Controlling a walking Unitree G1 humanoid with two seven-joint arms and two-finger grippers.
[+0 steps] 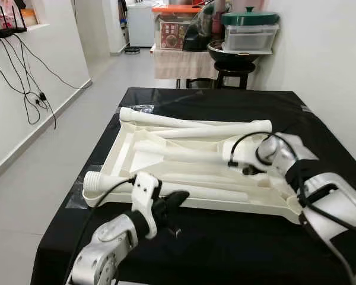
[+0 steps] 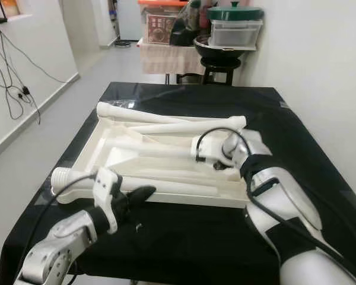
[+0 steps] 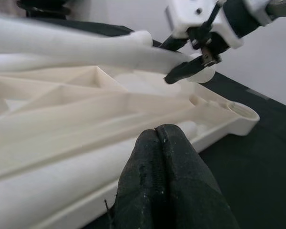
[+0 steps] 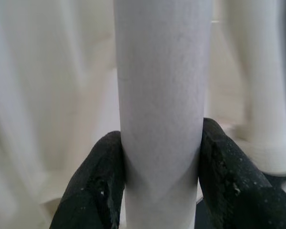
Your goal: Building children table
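My right gripper [image 4: 157,176] is clamped around a white table leg [image 4: 162,95]; the right wrist view shows what the head views hide, the two black fingers [image 4: 93,186] pressed against opposite sides of the round shaft. From the left wrist view I see that same grasp from across the tabletop [image 3: 86,109], the leg lifted a little above its ribbed underside.

My left gripper [image 1: 177,200] has its fingers pressed together on nothing, the tips just at the near long edge of the tabletop.

The tabletop lies upside down on the black cloth [image 1: 225,249], a cream plastic panel with raised ribs and a round socket [image 3: 241,110] at one corner. Other legs rest across it: one along its far edge [image 1: 160,119], one along its near edge with a threaded end [image 1: 94,179] sticking out past the panel's left side.

Beyond the tabletop, past the cloth's far end, stand a stool [image 1: 232,72] and stacked boxes [image 1: 177,27].
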